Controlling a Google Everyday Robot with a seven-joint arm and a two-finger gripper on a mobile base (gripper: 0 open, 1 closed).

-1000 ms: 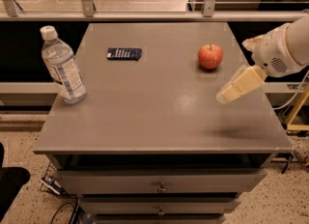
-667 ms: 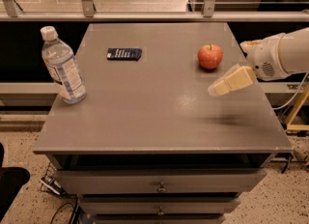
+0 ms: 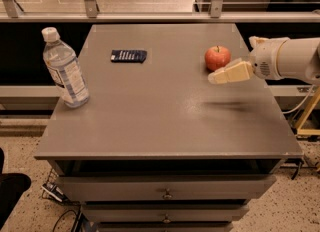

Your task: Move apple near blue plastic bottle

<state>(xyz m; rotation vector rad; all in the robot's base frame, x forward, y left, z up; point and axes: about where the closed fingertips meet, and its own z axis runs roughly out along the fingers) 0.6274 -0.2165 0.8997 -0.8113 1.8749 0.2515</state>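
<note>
The red apple (image 3: 217,57) sits on the grey table (image 3: 160,121) at the right, towards the back. The blue plastic bottle (image 3: 65,70), clear with a white cap, stands upright at the table's left edge, far from the apple. My gripper (image 3: 235,66) reaches in from the right on a white arm, just above the table and right beside the apple. It is open. One cream finger (image 3: 230,73) lies just in front of the apple; the other is mostly hidden behind the wrist. Nothing is held.
A small flat dark-blue packet (image 3: 129,55) lies at the back middle-left of the table. Drawers sit under the table's front edge. A metal rail and glass partition run behind the table.
My gripper has moved left and towards the back, from the right edge of the table to right beside the apple. The apple and the bottle have not moved.
</note>
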